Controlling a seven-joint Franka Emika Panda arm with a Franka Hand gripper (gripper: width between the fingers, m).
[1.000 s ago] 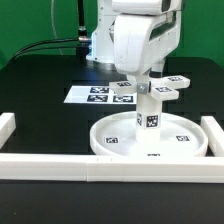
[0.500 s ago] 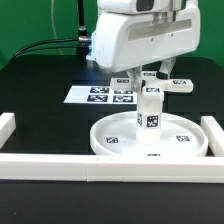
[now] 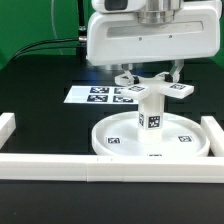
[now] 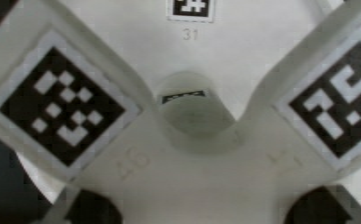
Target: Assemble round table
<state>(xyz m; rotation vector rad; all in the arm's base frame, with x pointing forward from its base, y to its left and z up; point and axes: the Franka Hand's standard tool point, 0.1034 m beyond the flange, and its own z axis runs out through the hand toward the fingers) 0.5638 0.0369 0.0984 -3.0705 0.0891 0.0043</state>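
The large rimmed round disc (image 3: 106,146) lies flat near the front rail. The short cylindrical post (image 3: 150,116) stands upright at its middle. The cross-shaped four-arm piece (image 3: 152,89) sits level on top of the post. My gripper (image 3: 150,78) comes straight down on it, one finger on each side of its hub, shut on it. In the wrist view the cross piece (image 4: 198,118) fills most of the picture, with tagged arms on both sides. My gripper (image 4: 198,206) straddles it, and its dark fingertips (image 4: 79,208) show at the edge. The post and disc are partly visible there.
The marker board (image 3: 98,95) lies behind the disc towards the exterior view's left. Long white rails run along the front (image 3: 70,166), at the left (image 3: 8,126) and at the right (image 3: 212,132). A black cable (image 3: 50,44) trails at the back.
My gripper has turned about its vertical axis above the post, and the cross-shaped piece has turned with it. The disc and post have stayed in place.
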